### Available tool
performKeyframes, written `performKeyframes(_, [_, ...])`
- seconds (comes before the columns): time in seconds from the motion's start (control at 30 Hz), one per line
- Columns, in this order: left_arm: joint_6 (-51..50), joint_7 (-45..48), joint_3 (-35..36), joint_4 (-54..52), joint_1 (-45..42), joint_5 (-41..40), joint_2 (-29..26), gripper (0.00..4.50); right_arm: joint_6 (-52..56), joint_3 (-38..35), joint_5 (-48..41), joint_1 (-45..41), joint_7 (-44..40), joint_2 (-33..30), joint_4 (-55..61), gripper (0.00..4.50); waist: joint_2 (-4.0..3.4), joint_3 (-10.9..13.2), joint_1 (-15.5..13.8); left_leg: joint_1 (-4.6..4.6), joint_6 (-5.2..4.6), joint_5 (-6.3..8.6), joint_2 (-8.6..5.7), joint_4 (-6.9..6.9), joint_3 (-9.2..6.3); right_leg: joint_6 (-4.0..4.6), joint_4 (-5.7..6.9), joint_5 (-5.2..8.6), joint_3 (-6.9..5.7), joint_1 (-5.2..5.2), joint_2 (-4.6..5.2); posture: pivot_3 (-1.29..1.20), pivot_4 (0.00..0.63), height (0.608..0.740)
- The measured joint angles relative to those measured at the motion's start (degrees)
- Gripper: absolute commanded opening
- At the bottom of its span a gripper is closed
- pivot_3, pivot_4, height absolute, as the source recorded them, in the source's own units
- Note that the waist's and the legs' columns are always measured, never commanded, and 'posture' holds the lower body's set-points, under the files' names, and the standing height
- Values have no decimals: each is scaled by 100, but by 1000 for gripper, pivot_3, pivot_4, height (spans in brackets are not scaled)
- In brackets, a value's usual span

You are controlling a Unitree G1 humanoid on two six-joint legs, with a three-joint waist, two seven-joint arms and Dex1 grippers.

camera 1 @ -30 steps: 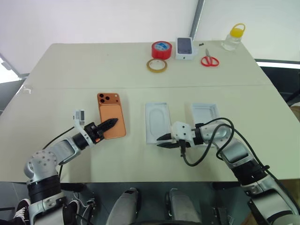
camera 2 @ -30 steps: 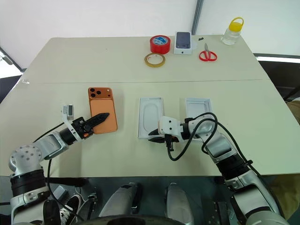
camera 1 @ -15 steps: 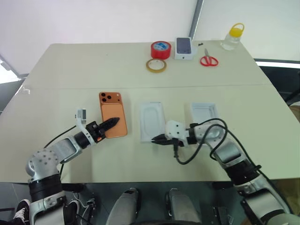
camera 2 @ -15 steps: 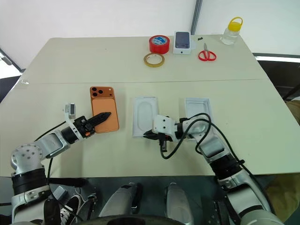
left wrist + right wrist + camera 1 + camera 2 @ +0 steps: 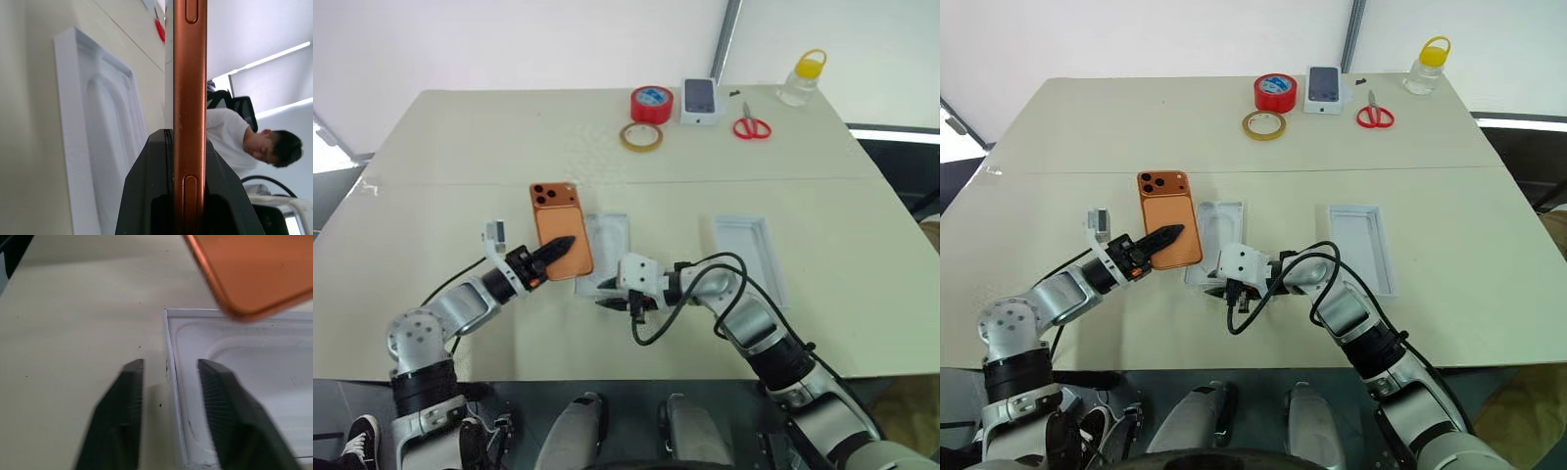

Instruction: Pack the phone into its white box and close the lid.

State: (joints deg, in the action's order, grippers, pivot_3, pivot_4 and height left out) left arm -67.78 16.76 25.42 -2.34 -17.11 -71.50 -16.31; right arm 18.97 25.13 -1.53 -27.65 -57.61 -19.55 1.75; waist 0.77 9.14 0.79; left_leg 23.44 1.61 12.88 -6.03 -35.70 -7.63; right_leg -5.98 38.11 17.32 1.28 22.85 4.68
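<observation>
The orange phone [image 5: 558, 227], back up with its lenses at the far corner, is held off the table by my left gripper [image 5: 558, 251], which is shut on its near end. The left wrist view shows the phone's edge [image 5: 186, 98] clamped between the fingers. The white box [image 5: 611, 245], a shallow tray with an oval recess, lies just right of the phone, which overlaps its left rim. My right gripper [image 5: 607, 297] is open at the box's near end, the rim [image 5: 168, 362] between its fingers [image 5: 124, 406]. The lid [image 5: 751, 257] lies farther right.
At the table's far side are a red tape roll [image 5: 650, 103], a clear tape ring [image 5: 639, 137], a small printed white box [image 5: 701, 100], red scissors [image 5: 751, 126] and a yellow-capped bottle [image 5: 800, 78]. A person [image 5: 244, 142] sits beyond the table.
My right gripper slid the white box left until it lay partly below the phone, then opened. My left gripper carried the phone a little to the right, over the box's rim.
</observation>
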Motion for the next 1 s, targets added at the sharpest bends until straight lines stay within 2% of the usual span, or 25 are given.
performKeyframes(0.2, [128,75,-280,261,-315,211,-25,218,349,-1003,-896,-426,-422,-490,25,2809,2,1,-2,0,-7,4,0,-1,0,0,-1,0,-2,-3,-1,0,150,740])
performKeyframes(0.33, [179,181,-625,477,-443,398,30,218,-112,-1247,-765,-543,-443,-932,-695,2809,3,2,-7,0,-2,1,-3,0,2,0,-7,0,-1,-5,2,0,150,740])
performKeyframes(0.57, [155,310,-804,737,-514,553,2,218,-544,-1334,-655,-469,-312,-1084,-1112,2809,4,3,25,1,-1,0,2,-1,2,0,3,0,0,1,-2,0,150,740])
performKeyframes(0.63, [92,366,-818,781,-575,583,-92,1015,-580,-1335,-652,-464,-260,-1078,-1112,2849,4,3,17,1,-1,0,0,-1,3,0,1,0,1,0,0,0,150,740])
performKeyframes(0.67, [83,386,-828,789,-582,604,-122,1246,-588,-1334,-649,-462,-235,-1075,-1112,2849,4,3,14,1,0,-1,0,-1,3,0,1,0,1,0,0,0,150,740])
performKeyframes(0.7, [81,407,-834,798,-583,633,-131,1852,-596,-1334,-644,-460,-205,-1071,-1112,2849,4,3,9,1,0,-1,-1,-1,3,0,0,0,1,0,1,0,150,740])
performKeyframes(0.73, [76,415,-846,815,-583,661,-130,2222,-608,-1334,-640,-460,-174,-1062,-1112,2849,4,3,3,1,0,-1,-1,-2,3,0,-1,0,1,-1,1,0,150,740])
performKeyframes(0.87, [3,536,-840,860,-700,626,-148,4311,-692,-1328,-629,-461,-118,-1017,-1113,2849,3,3,1,0,0,-1,-1,-3,2,0,0,0,0,-3,1,0,150,740])
performKeyframes(1.0, [-71,582,-869,857,-789,663,-310,4311,-734,-1320,-598,-463,-98,-991,-1183,2849,3,3,34,-1,0,-1,0,-1,2,0,1,0,1,-1,-1,0,150,740])
